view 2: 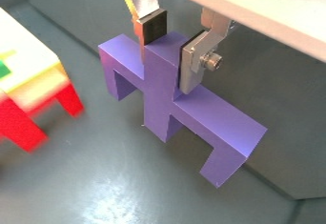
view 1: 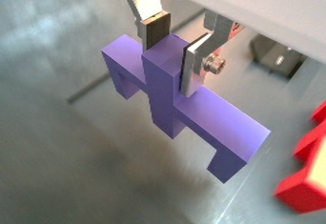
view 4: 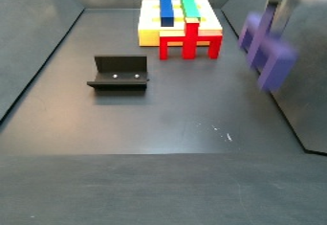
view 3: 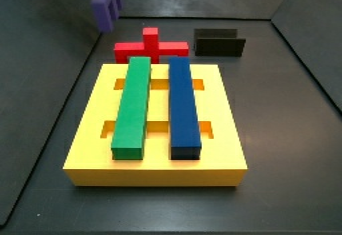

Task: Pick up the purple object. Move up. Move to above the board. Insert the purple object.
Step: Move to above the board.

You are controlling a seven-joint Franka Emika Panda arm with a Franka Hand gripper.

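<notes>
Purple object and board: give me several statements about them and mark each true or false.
1. The gripper is shut on the purple object. True.
2. The purple object lies in a slot of the board. False: it hangs off the floor, apart from the board.
3. A green bar and a blue bar lie on the board. True.
4. The red block is in the gripper. False: it sits by the board.
</notes>
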